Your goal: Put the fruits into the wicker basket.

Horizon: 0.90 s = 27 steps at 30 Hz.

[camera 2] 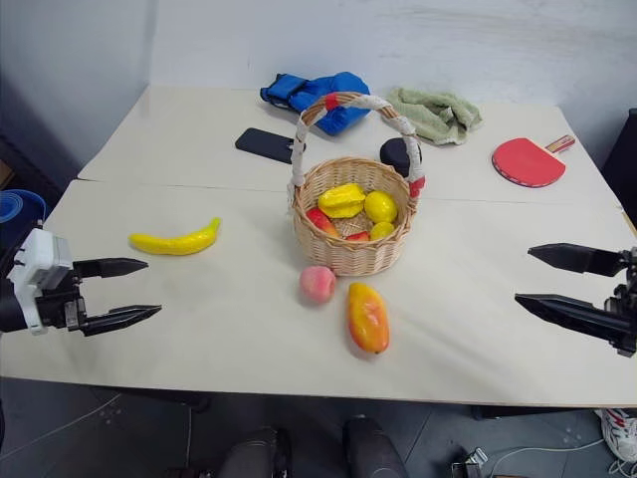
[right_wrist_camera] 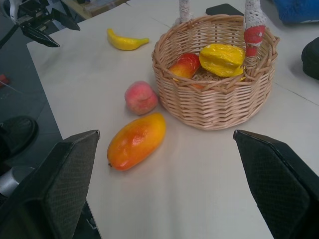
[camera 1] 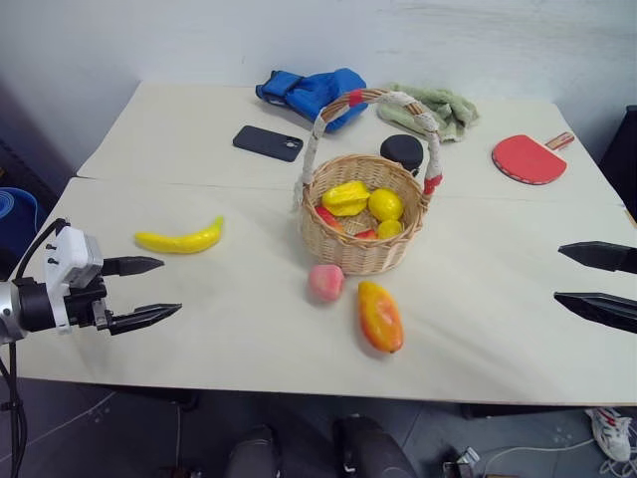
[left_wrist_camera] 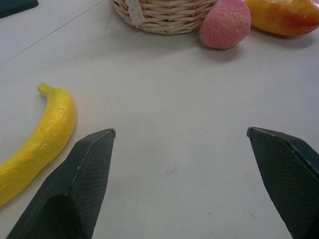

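1. Wicker basket (camera 1: pixel 362 239) stands upright near the middle of the pale surface (camera 1: pixel 199 319), its arched rope-wrapped handle up. Inside it: several yellow toy fruits and a red one.
2. Banana (camera 1: pixel 181 239) lies flat on the surface, well to the robot's left of the basket and apart from it.
3. Peach (camera 1: pixel 325 282) sits just in front of the basket, very near its wall; touching or not, cannot tell.
4. Mango (camera 1: pixel 380 316) lies just beside the peach, on the peach's right and slightly nearer the robot, long axis running toward the robot.
5. Left gripper (camera 1: pixel 152 290) hovers at the near left edge of the surface, fingers wide apart, nothing between them. The banana is near it, further in.
6. Right gripper (camera 2: pixel 537 275) hovers at the right edge, fingers wide apart, empty, pointing in toward the basket.
7. Far side of the surface: black phone (camera 1: pixel 267 142), blue glove (camera 1: pixel 311 92), green cloth (camera 1: pixel 438 108), small black round case (camera 1: pixel 402 151) behind the basket, red paddle (camera 1: pixel 528 158).
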Each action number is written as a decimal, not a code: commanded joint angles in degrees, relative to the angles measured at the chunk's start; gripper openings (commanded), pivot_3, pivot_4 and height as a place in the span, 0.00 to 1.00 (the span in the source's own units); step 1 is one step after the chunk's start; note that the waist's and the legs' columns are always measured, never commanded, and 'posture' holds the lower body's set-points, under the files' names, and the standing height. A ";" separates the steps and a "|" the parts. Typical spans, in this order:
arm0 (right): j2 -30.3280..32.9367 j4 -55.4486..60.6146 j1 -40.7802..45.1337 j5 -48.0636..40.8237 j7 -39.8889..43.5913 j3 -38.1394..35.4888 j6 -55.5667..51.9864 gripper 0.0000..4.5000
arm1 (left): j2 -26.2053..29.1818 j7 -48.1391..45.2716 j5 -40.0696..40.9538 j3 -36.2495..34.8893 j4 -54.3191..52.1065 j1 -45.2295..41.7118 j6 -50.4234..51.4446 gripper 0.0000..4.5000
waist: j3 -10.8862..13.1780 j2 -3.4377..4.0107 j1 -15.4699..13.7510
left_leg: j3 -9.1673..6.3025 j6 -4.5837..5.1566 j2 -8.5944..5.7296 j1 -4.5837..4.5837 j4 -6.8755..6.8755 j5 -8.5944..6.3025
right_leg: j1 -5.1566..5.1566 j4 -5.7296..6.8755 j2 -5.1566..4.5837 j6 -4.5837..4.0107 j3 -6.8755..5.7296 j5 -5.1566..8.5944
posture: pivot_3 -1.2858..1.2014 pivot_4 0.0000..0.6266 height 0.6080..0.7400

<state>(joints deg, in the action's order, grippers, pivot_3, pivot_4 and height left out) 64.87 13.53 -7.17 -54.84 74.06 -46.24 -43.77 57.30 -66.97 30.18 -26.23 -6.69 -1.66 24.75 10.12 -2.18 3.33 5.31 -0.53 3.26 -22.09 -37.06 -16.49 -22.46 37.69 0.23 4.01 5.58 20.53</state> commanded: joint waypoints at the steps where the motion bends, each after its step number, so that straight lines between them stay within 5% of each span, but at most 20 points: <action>1: 0.36 -0.33 0.93 1.57 0.55 0.13 1.22 1.00 | -0.20 0.54 1.46 -0.73 -2.35 -0.68 0.25 0.99 | 0.00 0.00 -0.02 | 0.00 0.00 0.00 0.00 0.00 0.00 | 0.00 0.00 0.00 0.00 0.00 0.00 | 0.52 0.24 1.00; 15: -1.82 0.71 1.26 7.39 -0.76 1.93 4.89 1.00 | 0.05 2.94 -0.67 1.27 -1.51 -1.38 -0.41 0.99 | 0.01 0.01 -0.04 | 0.01 0.00 0.00 0.00 -0.01 0.00 | 0.00 0.02 0.00 0.00 0.00 0.00 | 0.52 0.24 1.00; 27: -3.86 10.45 4.49 2.02 -7.00 3.56 1.00 1.00 | 2.90 5.70 -7.55 5.54 6.78 -10.47 -4.66 0.99 | 0.02 0.04 -0.07 | 0.01 -0.01 -0.01 0.01 -0.07 0.01 | 0.00 0.10 0.02 0.00 0.00 0.00 | 0.52 0.24 1.00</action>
<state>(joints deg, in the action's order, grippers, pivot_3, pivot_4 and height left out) 60.90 21.62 -3.25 -50.44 67.94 -42.03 -42.10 58.84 -61.74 24.42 -20.59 -1.24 -10.86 22.36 10.14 -2.15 3.25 5.32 -0.54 3.25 -22.08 -37.14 -16.48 -22.46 37.81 0.25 4.01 5.57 20.53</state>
